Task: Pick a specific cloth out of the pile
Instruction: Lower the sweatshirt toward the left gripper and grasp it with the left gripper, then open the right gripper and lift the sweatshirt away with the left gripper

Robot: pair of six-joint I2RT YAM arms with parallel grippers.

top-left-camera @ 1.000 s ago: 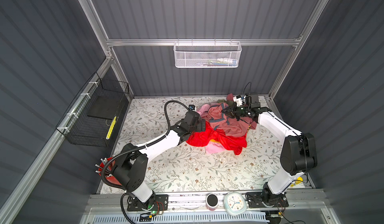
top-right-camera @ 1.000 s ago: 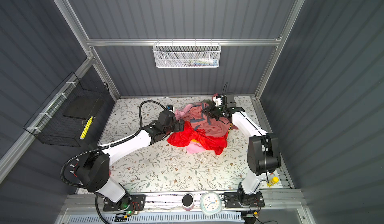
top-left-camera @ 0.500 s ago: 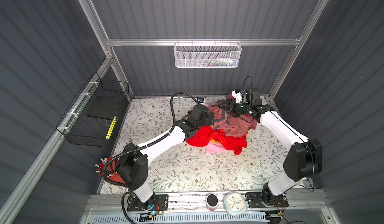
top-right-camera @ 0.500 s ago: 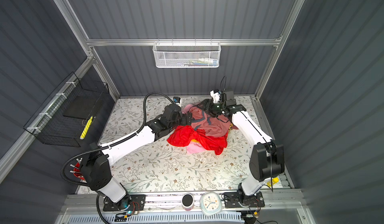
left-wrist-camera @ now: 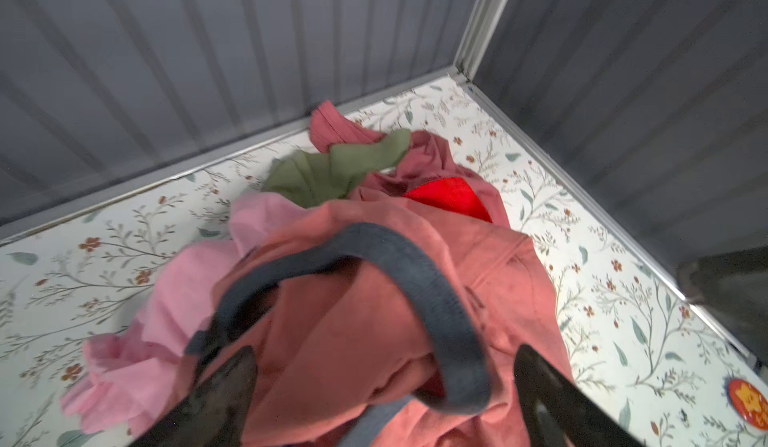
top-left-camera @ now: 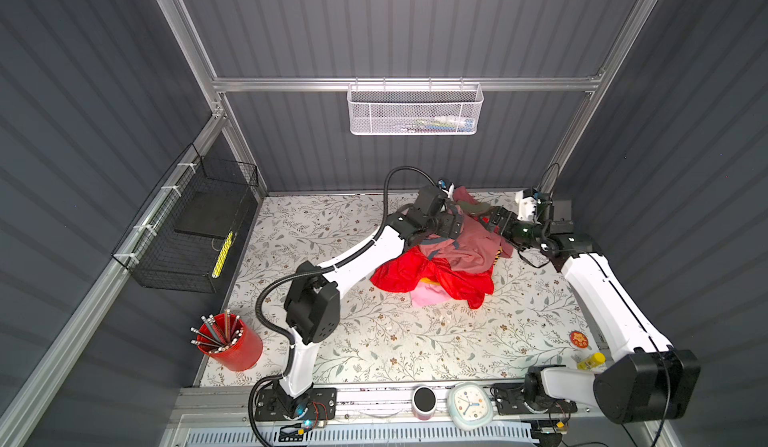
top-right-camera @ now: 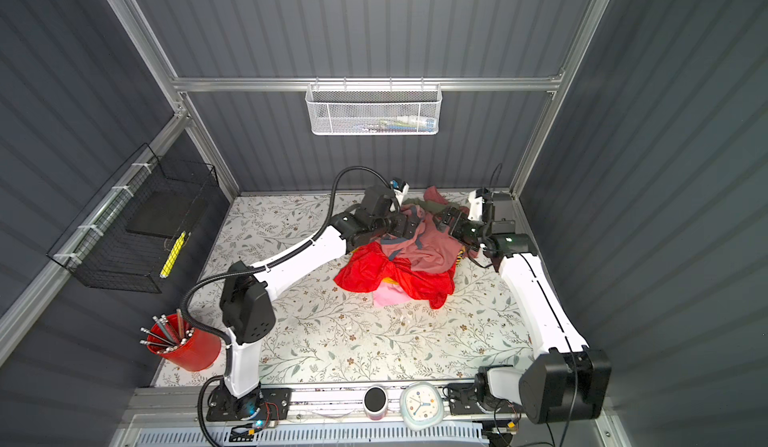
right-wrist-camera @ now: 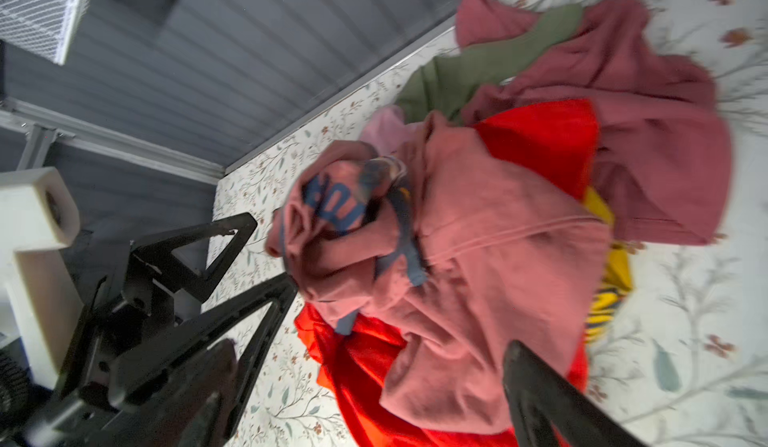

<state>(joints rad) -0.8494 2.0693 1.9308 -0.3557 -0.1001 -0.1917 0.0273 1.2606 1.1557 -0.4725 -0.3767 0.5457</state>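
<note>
Salmon-pink cloth [top-left-camera: 478, 246], grey-blue collar: draped over the top of the pile [top-left-camera: 399, 272], near the back wall on the tabletop [top-left-camera: 374, 341] | left gripper [left-wrist-camera: 384, 353]: released, jaws spread wide either side of the collar | right gripper [right-wrist-camera: 370, 345]: released, jaws wide apart at the cloth's opposite side, grasping nothing

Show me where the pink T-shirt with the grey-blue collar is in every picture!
Top view: the cloth sits toward the back, right of centre.
Top view: the same spot, just right of centre.
Left wrist view: close up in the middle, collar looping across.
Right wrist view: in the middle, blue lettering showing.
Shared landmark: the bright red garment touching it.
</note>
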